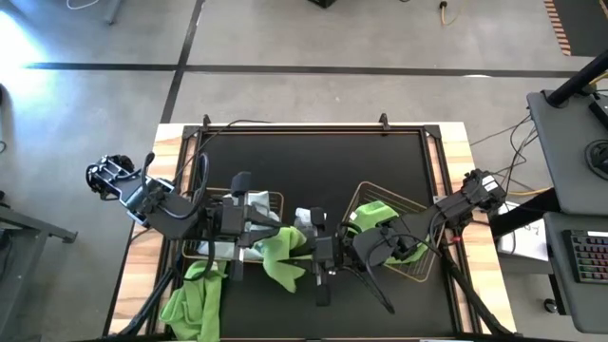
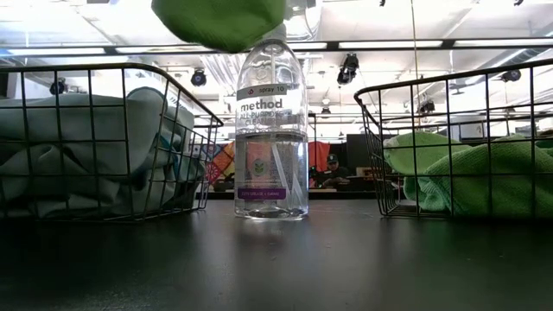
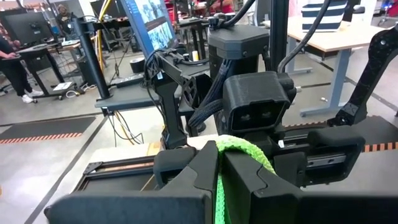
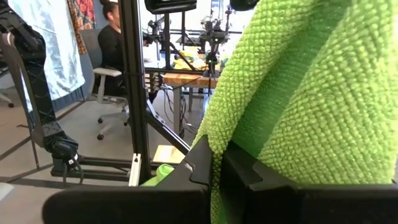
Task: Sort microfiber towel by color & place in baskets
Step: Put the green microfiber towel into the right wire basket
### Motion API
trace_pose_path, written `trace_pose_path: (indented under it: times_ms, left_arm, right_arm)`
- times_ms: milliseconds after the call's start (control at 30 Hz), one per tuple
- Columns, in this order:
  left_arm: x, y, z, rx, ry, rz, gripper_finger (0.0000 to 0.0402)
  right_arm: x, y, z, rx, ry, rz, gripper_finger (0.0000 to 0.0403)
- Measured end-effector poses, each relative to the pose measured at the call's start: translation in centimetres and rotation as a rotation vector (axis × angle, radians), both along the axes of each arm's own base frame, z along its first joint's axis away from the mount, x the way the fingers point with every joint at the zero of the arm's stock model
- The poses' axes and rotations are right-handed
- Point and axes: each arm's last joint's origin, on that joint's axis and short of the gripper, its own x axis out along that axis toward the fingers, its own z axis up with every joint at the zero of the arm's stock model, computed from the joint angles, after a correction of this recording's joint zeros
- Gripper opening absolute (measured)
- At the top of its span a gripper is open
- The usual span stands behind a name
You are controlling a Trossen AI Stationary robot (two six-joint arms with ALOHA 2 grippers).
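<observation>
A lime green microfiber towel (image 1: 281,258) hangs in the air over the middle of the table; its lower end (image 2: 220,22) shows at the top of the low view. My left gripper (image 1: 270,235) and my right gripper (image 1: 308,250) face each other, both shut on it. The left basket (image 1: 273,199) holds pale blue towels (image 2: 78,147). Green towels (image 2: 484,173) lie in the right basket (image 1: 365,191). Another green towel (image 1: 194,300) lies on the table at the near left. My left gripper pinches a bunched part of the green towel (image 3: 219,163) between its two shut fingers, which lie about level and come from the table's left. The towel is lifted clear of the table. My right gripper pinches another part of the same towel (image 4: 216,163) between its shut fingers, level, from the table's right. Folds of the cloth bulge out past the fingers.
A clear spray bottle (image 2: 272,130) stands upright on the table between the two baskets, right below the hanging towel. The black mat (image 1: 313,152) is bare toward the far side. Beyond the table are desks, stands and people.
</observation>
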Motion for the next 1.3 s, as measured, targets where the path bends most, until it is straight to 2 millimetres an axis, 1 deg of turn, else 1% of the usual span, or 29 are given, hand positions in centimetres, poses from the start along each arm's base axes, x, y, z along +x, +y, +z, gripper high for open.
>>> trace_pose_path:
  times_ms: [100, 233, 367, 633, 800, 900, 1000, 1100, 1300]
  left_arm:
    - [0.0, 0.0, 0.0, -0.01, 0.0, 0.001, 0.0005]
    - [0.0, 0.0, 0.0, -0.008, 0.004, 0.001, 0.003]
    - [0.0, 0.0, 0.0, -0.008, 0.005, 0.001, 0.0071]
    - [0.0, 0.0, -0.2, -0.013, 0.017, 0.004, 0.0165]
    - [0.0, 0.0, -0.3, -0.02, 0.026, 0.006, 0.0207]
    - [-0.1, 0.1, -0.3, -0.015, 0.034, 0.006, 0.0221]
    - [-0.7, 0.5, -0.1, 0.007, 0.084, 0.014, 0.0228]
    - [-1.9, 1.3, 0.6, -0.012, 0.14, 0.047, 0.0228]
    - [-4.4, 2.9, 2.1, -0.106, 0.222, 0.104, 0.0229]
  right_arm:
    - [0.0, 0.0, 0.0, -0.001, 0.001, 0.0, 0.0009]
    - [0.0, 0.0, 0.0, -0.002, 0.002, 0.0, 0.0009]
    - [0.0, 0.0, -0.1, -0.003, 0.006, 0.0, 0.0009]
    - [0.0, 0.0, -0.1, -0.005, 0.008, 0.0, 0.0009]
    - [0.0, 0.0, -0.1, -0.005, 0.008, 0.0, 0.0009]
    - [0.0, 0.0, -0.1, -0.007, 0.014, 0.001, 0.0009]
    - [0.0, 0.0, -0.3, -0.013, 0.028, 0.001, 0.0009]
    - [0.0, 0.0, -0.4, -0.005, 0.036, 0.0, 0.0009]
    - [-0.2, -0.1, -0.3, -0.003, 0.043, 0.0, 0.0009]
